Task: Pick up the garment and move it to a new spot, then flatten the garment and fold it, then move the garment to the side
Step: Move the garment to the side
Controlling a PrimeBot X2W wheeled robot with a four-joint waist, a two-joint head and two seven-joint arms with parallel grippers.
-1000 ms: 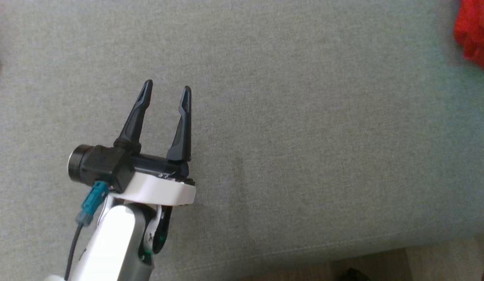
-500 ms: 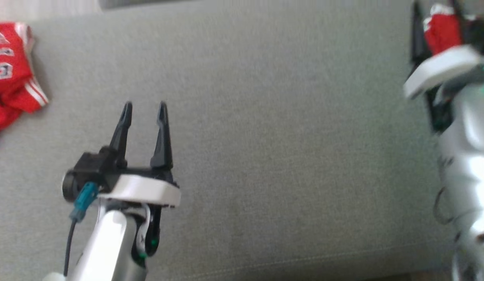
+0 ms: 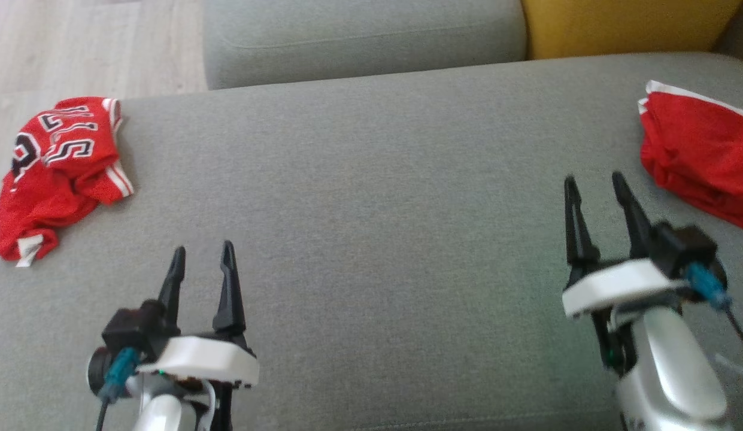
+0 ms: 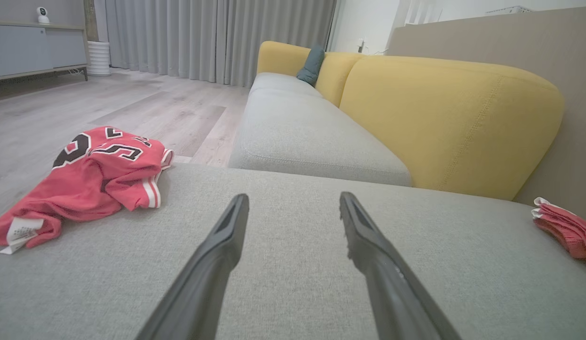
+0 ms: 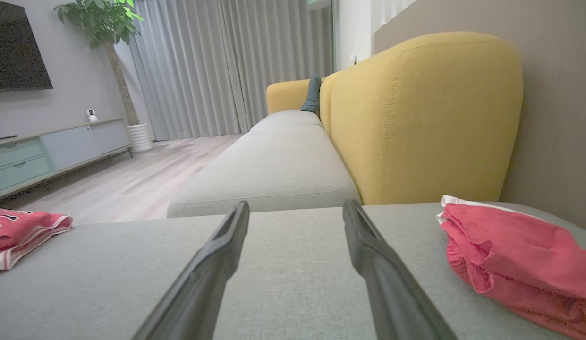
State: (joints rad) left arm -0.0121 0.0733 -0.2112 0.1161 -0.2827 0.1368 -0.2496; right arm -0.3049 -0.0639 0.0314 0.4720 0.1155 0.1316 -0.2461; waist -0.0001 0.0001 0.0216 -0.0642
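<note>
We took the jersey point(image 3: 60, 173) for light, limp mesh that would sag and trail once lifted. It looked apt to bunch rather than slip, and had nothing in it to break. We judged the best hold to be a pinch on a raised fold near the white-striped edge facing the middle of the seat point(image 3: 377, 209), or on both shoulders if we could find them in the heap. Too deep a pinch could have caught the seat's cloth as well.

It was red, with black numerals outlined in white, white-and-red trim at the openings, and a white label poking out at its near end. It lay crumpled at the seat's left end, by the edge beside the floor point(image 3: 78, 42), well apart from both hands.

Our left hand point(image 3: 203, 248) hovered over the bare seat with fingers spread, holding nothing. Our right hand point(image 3: 593, 178) was likewise spread and empty, near a red pile point(image 3: 697, 173) at the seat's right end that looked already folded.
</note>
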